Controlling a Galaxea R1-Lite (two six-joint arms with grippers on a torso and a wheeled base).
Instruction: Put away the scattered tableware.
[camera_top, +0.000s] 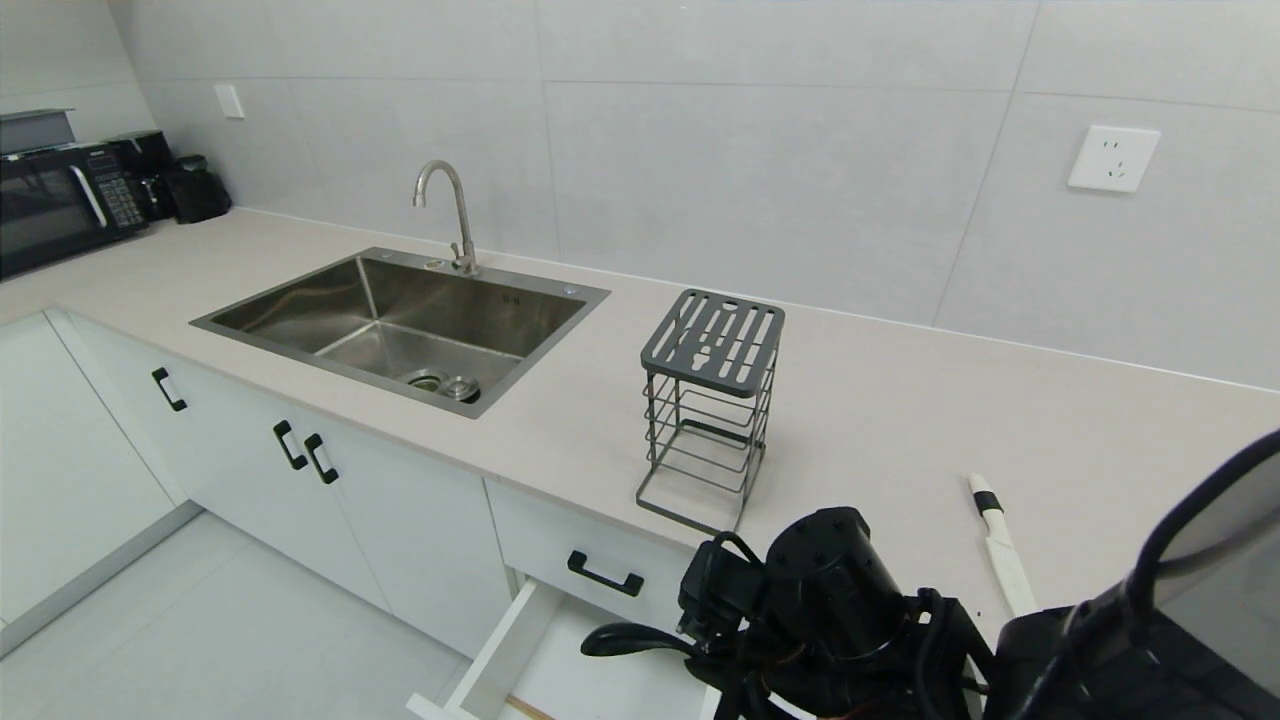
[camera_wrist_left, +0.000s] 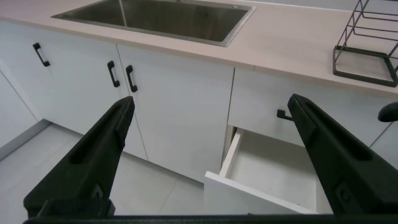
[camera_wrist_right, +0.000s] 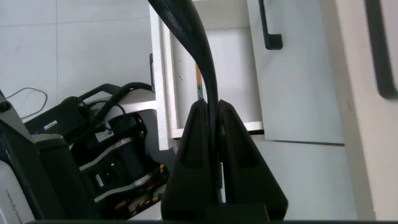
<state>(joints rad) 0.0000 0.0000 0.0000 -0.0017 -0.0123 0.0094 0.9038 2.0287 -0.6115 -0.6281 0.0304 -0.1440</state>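
Right wrist view: right gripper (camera_wrist_right: 212, 109) is clamping a black utensil (camera_wrist_right: 186, 37) by the open drawer (camera_wrist_right: 231, 68).
Left gripper (camera_wrist_left: 211, 99) is hanging wide apart; knife (camera_top: 1000, 545) is lying on the tabletop (camera_top: 900, 420), right of the rack (camera_top: 710, 400).

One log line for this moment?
left pincer: open | right pincer: shut on utensil | drawer: open | knife: on counter

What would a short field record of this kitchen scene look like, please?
left gripper: open, nothing between its fingers, facing the cabinets
right gripper: shut on a black utensil, near the drawer
drawer: pulled open below the counter
wire rack: upright on the counter, right of the sink
knife: white, lying flat on the counter, right of the wire rack
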